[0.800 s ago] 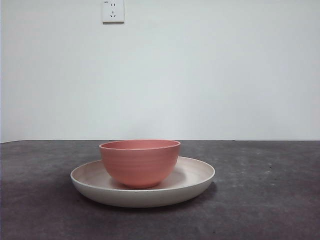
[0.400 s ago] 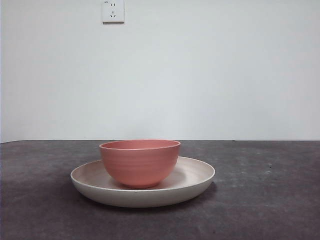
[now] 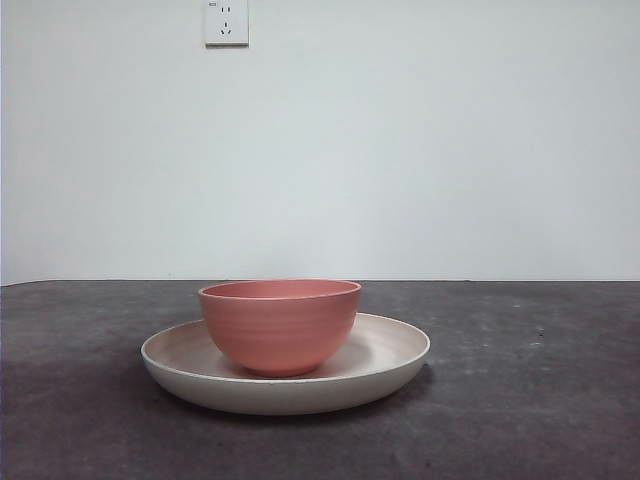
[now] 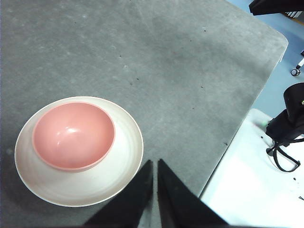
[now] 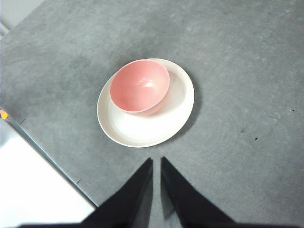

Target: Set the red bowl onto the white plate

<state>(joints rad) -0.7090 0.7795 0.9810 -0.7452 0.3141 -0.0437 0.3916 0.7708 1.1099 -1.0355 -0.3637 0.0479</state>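
The red bowl point(image 3: 280, 326) stands upright inside the white plate point(image 3: 390, 362), a little left of the plate's middle in the front view. Both wrist views look down on them from high up: the red bowl point(image 4: 73, 135) on the white plate point(image 4: 124, 159), and the red bowl point(image 5: 139, 86) on the white plate point(image 5: 175, 104). My left gripper point(image 4: 155, 164) is shut and empty, raised well clear of the plate. My right gripper point(image 5: 156, 161) is shut and empty too, held high and back from the plate. Neither arm shows in the front view.
The dark grey table point(image 3: 540, 400) runs to a rounded corner and edge point(image 4: 266, 66), with a white surface point(image 4: 247, 190) and black gear point(image 4: 289, 123) beyond it. A white surface point(image 5: 33, 190) borders the table's other side. A wall socket point(image 3: 226, 22) is behind.
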